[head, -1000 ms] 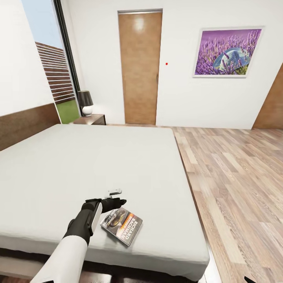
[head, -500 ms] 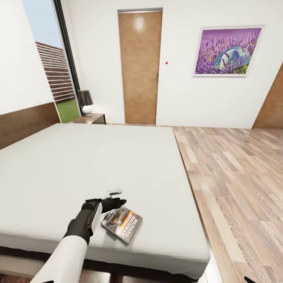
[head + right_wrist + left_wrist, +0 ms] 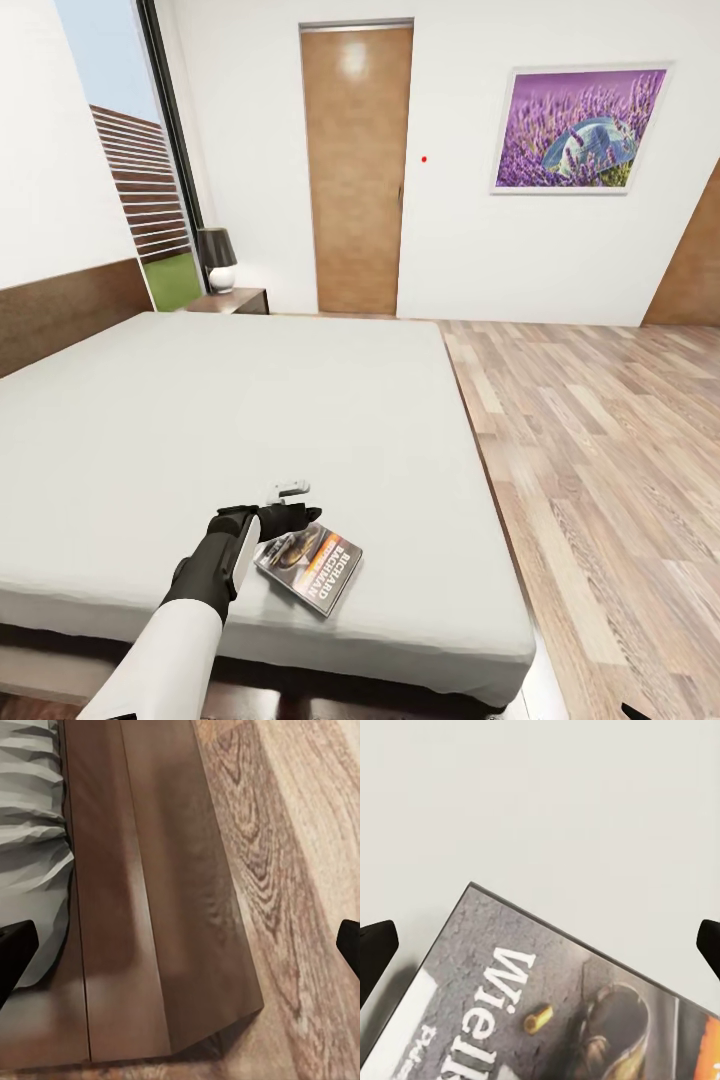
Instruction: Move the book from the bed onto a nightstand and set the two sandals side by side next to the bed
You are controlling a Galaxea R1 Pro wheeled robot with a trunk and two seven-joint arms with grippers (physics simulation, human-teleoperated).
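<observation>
I hold the left gripper [image 3: 292, 517] spread wide above the book [image 3: 311, 568], which lies near the bed's [image 3: 300, 420] foot edge; bare mattress stretches beyond. My right gripper [image 3: 180, 945], also open, hangs over the bed frame [image 3: 142, 907] and floor [image 3: 300, 870].

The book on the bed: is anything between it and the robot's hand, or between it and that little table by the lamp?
Nothing visible. The left gripper hangs open over the book, and only bare bed lies toward the nightstand.

book [image 3: 312, 568] on bed [image 3: 200, 420], nightstand [image 3: 232, 302] behind
</observation>
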